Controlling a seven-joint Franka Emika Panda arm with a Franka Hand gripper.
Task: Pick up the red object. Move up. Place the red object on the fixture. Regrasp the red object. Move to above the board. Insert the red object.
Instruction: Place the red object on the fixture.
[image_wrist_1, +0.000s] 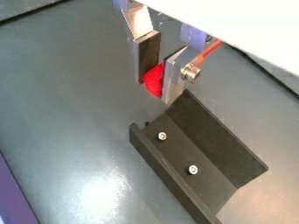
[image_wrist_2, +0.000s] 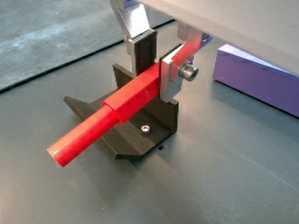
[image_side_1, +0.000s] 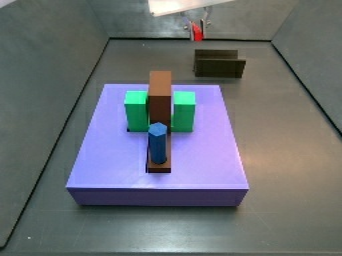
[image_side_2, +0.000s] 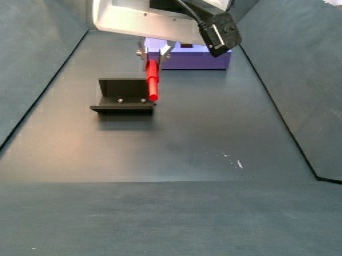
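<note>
Dark grey floor (image_side_2: 201, 190) under tool (image_wrist_2: 159, 63) clamping red object (image_wrist_2: 107, 117).

The dark grey floor (image_side_2: 201, 190) is carrying two things. The board (image_side_1: 160, 165) is lying flat across the centre of a side view, and the fixture (image_side_1: 218, 65) is sitting well apart from it, upper right. The gripper (image_side_2: 152, 55) is hanging above the floor, beside the fixture.
</note>
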